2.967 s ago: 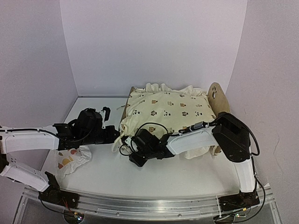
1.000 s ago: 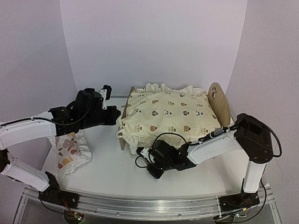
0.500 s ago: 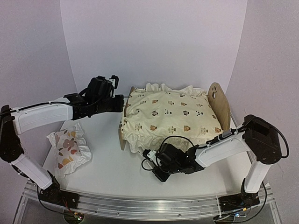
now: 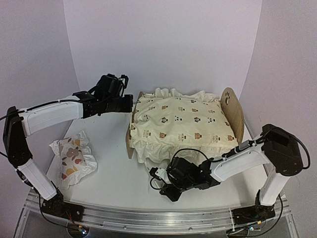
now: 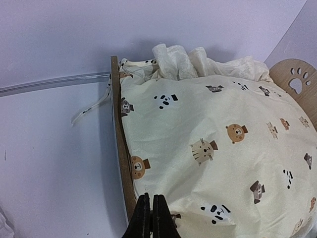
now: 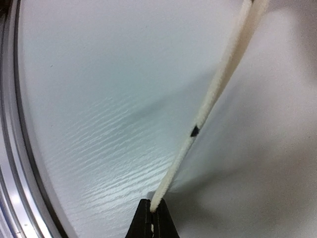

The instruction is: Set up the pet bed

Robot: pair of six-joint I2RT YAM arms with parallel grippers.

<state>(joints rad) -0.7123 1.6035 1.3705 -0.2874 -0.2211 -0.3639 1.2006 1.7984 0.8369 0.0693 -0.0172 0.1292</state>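
Pet bed on the table, toward 1 o'clock in the top view, with the arched headboard at its 3 o'clock end and the low footboard at its 9 o'clock end. A cream animal-print cushion fills the frame and spills over the near side.

Left gripper, at 10 o'clock of the bed: fingers pressed together on nothing, poised over the cushion's corner just inside the footboard; contact cannot be judged.

Right gripper, low over the table at the bed's 6 o'clock: fingers pinched on a thin cream tie, which runs taut toward 1 o'clock in the wrist view and probably belongs to the cushion.

Small printed pillow: well apart from the bed, at 8 o'clock.
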